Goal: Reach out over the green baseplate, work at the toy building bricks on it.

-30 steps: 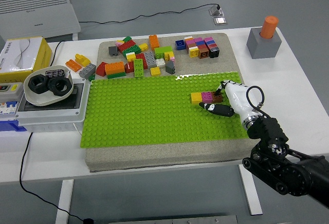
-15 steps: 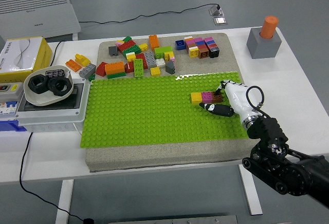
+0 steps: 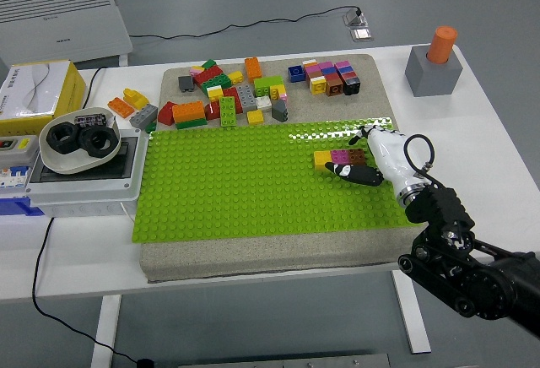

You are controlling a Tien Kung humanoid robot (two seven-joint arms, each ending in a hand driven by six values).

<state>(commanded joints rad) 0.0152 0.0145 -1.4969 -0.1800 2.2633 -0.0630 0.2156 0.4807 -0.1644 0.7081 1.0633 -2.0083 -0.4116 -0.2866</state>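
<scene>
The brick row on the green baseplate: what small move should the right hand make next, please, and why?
Probably keep lifting and draw back to the right, away from the row of yellow, pink and brown bricks: the right hand is already rising from that row's right end on the green baseplate.

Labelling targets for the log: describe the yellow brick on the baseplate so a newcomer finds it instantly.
Start at the green baseplate covering the front of the grey mat. On its right half, next to the robot's right hand, sits a short row of three bricks. The yellow brick is the leftmost, with a pink one and a brown one to its right; all other yellow bricks lie off the plate.
</scene>
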